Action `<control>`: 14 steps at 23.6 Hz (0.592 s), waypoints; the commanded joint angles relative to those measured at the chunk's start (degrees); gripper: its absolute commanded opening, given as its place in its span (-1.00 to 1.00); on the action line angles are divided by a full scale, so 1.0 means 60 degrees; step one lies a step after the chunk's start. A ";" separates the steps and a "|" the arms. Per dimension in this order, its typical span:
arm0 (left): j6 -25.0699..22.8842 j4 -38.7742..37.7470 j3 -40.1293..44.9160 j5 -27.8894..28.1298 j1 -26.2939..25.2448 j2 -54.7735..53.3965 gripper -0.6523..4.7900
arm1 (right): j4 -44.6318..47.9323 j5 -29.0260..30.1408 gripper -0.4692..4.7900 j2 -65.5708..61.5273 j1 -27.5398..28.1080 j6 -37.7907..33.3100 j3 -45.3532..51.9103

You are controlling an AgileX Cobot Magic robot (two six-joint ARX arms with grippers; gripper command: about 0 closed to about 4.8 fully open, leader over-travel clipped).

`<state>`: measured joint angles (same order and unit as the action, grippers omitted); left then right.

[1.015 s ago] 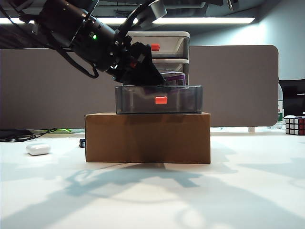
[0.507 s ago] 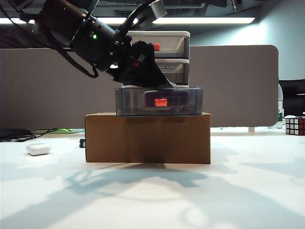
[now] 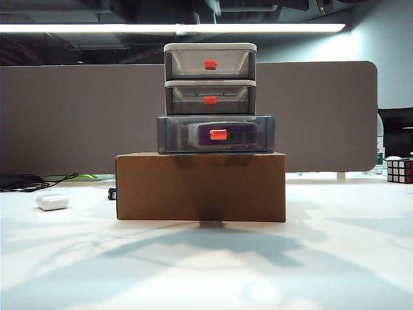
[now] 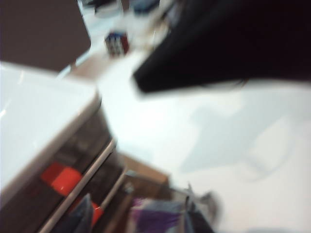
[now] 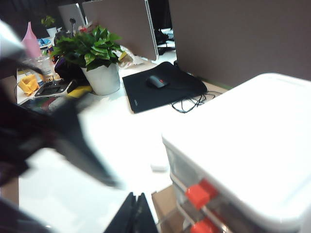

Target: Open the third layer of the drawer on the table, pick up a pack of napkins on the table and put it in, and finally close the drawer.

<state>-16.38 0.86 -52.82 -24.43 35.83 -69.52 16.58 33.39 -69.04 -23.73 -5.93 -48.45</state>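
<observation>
The left arm, which was reaching into the bottom tray (image 3: 264,132) a second ago, has lifted clear and shows only as a blur at the top edge of the outside view. The pack of napkins (image 3: 235,134) stays behind in that tray, showing purple through the smoky front behind the red handle (image 3: 218,134). So we judge the placing done, and only the closing is left.

The left gripper (image 4: 141,216) now hangs above the drawer (image 3: 210,58). Its fingers (image 4: 81,217) seem spread with nothing in them (the wrist view is badly blurred), and the pack lies below the gap between them.

The right gripper (image 5: 135,213) waits off to the drawer's side, above its top. Its fingers look pressed together and hold nothing.

The bottom tray is still pulled out over the cardboard box (image 3: 200,187) on the tabletop (image 3: 206,271). The two trays above are pushed in, and we cannot make out anything in them.
</observation>
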 commanded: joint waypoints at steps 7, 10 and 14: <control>0.0754 -0.4164 0.0138 -0.0452 0.0739 0.0459 -0.78 | 0.0634 -0.0036 -0.84 -0.1599 -0.0004 0.0025 -0.1362; 0.0707 -0.3923 0.0408 -0.0251 0.0725 -0.0142 -0.78 | 0.0095 -0.0040 -0.84 -0.2473 -0.0004 0.0033 -0.2361; 0.0703 -0.3370 0.0433 0.0248 0.0714 -0.0852 -0.78 | -0.0499 -0.0040 -0.84 -0.3370 -0.0004 0.0168 -0.3566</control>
<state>-12.01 -21.67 -50.22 -23.07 40.10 -73.80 14.76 33.12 -88.92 -23.77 -5.80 -68.14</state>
